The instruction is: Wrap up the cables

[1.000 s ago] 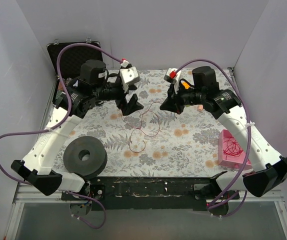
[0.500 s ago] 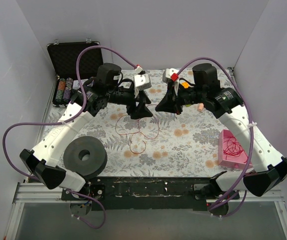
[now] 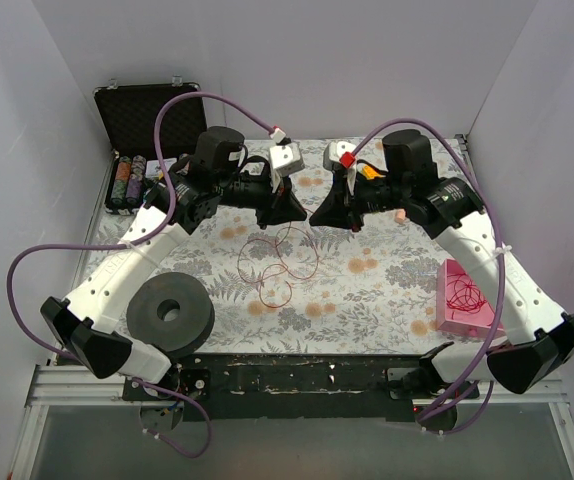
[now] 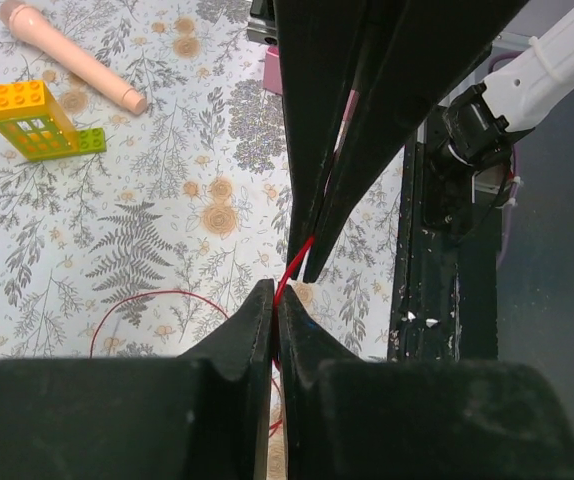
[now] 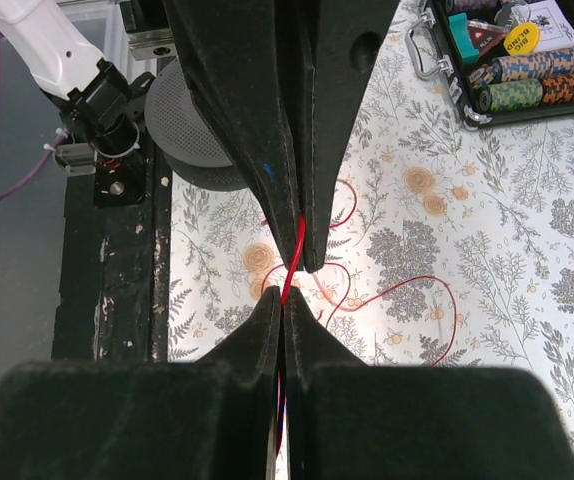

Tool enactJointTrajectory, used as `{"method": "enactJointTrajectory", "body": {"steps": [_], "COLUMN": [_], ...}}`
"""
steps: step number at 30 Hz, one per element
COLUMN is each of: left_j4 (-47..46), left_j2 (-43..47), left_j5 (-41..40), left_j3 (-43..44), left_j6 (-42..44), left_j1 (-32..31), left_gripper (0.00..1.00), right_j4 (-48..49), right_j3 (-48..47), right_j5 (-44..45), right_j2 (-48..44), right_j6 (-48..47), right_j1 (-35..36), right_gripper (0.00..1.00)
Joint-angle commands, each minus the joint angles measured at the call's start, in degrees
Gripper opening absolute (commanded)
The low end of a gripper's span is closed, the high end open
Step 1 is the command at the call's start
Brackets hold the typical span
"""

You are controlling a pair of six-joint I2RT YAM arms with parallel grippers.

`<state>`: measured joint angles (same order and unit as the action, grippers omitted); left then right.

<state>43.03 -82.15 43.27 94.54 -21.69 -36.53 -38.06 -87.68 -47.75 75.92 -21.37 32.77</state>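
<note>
My left gripper and right gripper meet tip to tip, beyond the black ring and to its right. Both are pressed together on the same dark-red cable. A very short stretch runs straight from one pinch to the other, along the line joining my tips. The rest falls in loose loops on the mat, between my tips and the ring's level. Neither arm is nearer, so I judge one must draw away along that line.
</note>
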Motion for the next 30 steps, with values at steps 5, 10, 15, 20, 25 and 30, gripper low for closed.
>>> {"method": "enactJointTrajectory", "body": {"steps": [5,10,15,20,25,30], "left_j4": [-1.71,-6.53,-16.82,-22.1,-22.55,-22.37], "left_j2": [3.66,6.99,8.14,6.83,6.21,8.32], "left_j5": [-13.43,-35.94,-42.3,-42.47,-39.49,-37.91], "left_j3": [1.35,-1.81,-7.96,-8.59,-8.14,-10.78], "left_j6": [-6.69,-8.72,-6.26,-6.34,-7.13,-6.61], "left_j1": [0.24,5.23,12.7,17.1,21.15,21.68], "left_gripper": [0.0,0.0,0.0,0.0,0.0,0.0], "right_j4": [9.74,24.76,52.25,58.35,61.01,69.07], "right_j3": [3.73,11.37,28.31,33.27,28.72,25.29], "right_j5": [10.62,24.62,22.94,38.51,35.01,28.42], "right_j2": [-3.93,-7.63,-7.89,0.69,15.71,29.35], "right_j6": [7.8,29.22,54.55,59.06,68.89,76.03], "right_j1": [0.18,0.18,5.87,21.6,26.37,27.34], "right_gripper": [0.69,0.87,0.88,0.88,0.83,0.81]}}
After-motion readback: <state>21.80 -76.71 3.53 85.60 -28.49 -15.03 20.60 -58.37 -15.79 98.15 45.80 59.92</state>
